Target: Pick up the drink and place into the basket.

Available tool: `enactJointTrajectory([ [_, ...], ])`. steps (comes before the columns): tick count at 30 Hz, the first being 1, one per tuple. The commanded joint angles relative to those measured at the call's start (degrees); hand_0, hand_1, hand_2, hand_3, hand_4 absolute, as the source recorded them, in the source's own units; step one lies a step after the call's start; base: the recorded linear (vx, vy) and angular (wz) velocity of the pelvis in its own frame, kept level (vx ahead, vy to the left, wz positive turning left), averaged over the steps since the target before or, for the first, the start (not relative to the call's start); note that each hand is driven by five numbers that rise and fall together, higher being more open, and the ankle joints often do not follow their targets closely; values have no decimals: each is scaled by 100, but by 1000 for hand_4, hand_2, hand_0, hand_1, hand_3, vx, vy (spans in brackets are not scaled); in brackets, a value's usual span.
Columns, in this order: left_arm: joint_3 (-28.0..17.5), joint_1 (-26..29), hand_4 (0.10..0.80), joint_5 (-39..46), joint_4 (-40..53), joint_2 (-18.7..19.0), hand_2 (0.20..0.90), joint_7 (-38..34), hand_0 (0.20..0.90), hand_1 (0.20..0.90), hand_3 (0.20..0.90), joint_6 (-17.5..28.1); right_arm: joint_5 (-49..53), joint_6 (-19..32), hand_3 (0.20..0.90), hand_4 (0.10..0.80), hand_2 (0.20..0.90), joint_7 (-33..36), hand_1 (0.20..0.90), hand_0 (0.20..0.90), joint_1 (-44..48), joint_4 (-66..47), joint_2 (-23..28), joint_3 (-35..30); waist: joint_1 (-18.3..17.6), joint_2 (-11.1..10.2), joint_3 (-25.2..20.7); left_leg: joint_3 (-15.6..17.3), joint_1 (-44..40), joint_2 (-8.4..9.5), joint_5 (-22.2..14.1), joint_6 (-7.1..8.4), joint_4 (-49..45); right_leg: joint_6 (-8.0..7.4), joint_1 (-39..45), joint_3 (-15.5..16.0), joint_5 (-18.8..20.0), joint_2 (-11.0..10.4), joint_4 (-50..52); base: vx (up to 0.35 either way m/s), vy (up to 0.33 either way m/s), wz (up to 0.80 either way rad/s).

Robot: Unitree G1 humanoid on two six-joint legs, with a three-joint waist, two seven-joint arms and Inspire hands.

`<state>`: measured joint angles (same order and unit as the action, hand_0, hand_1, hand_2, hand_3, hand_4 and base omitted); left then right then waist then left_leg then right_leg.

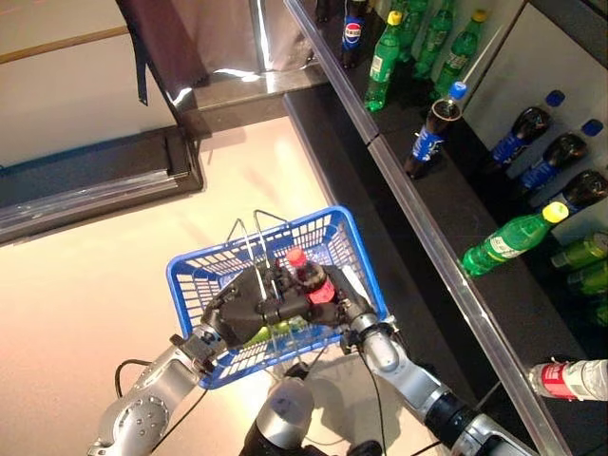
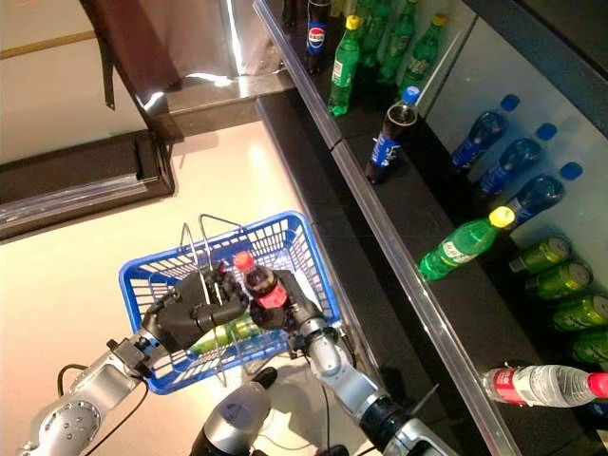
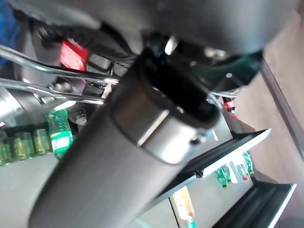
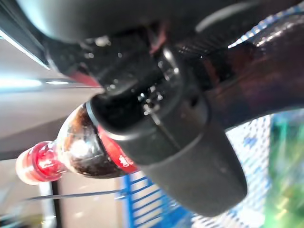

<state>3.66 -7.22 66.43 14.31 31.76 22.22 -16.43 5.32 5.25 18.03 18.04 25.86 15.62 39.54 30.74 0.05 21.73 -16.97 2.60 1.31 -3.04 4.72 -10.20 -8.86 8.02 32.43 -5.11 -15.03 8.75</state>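
My right hand (image 1: 344, 302) is shut on a dark cola bottle (image 1: 309, 277) with a red cap and red label, holding it tilted just over the blue wire basket (image 1: 328, 217). The right wrist view shows the thumb (image 4: 175, 142) wrapped across the bottle (image 4: 80, 152) with blue mesh behind. My left hand (image 1: 236, 306) is curled round the basket's thin metal handles (image 3: 57, 71) and carries the basket above the pale floor. A green bottle (image 1: 275, 332) lies inside the basket, partly hidden under both hands.
A dark shelf behind a metal rail (image 1: 446, 256) runs along the right, holding green bottles (image 1: 385, 52), blue-capped dark bottles (image 1: 429, 133), a standing yellow-capped green bottle (image 1: 513, 237) and a red-labelled clear bottle (image 1: 570, 378). A dark threshold (image 1: 95, 180) lies at the far left.
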Motion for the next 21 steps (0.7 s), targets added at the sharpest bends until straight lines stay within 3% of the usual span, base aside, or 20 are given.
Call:
enactJointTrajectory([
  [1,-301,1088,100,1044,2108,-153,300,1327,300,300,200,636,-173,50,200,100,300,242,300,300,740,-243,-445,506,-87,-138,-637,92,615,280,125,-33,-534,149,323,-320,-2,272,-68,20,-18,3],
  [6,44,1402,100,1014,2227,-69,300,1465,300,300,200,483,88,-914,200,100,300,70,300,300,1062,512,-706,582,20,-182,-577,3,604,313,141,-47,-525,130,378,-260,25,278,-63,35,-12,11],
  [11,427,1819,100,852,2304,5,300,1368,300,300,200,547,30,-1562,200,100,300,-150,300,300,1604,1498,-964,658,146,-239,-543,-71,623,349,160,-71,-530,91,417,-207,69,277,-62,48,-6,12],
  [21,856,2229,100,671,2384,-104,300,933,300,300,200,435,217,-2248,200,100,300,-577,300,300,2113,3114,-1390,665,385,-289,-455,-182,694,404,183,-139,-547,19,412,-54,120,218,12,50,-7,10],
])
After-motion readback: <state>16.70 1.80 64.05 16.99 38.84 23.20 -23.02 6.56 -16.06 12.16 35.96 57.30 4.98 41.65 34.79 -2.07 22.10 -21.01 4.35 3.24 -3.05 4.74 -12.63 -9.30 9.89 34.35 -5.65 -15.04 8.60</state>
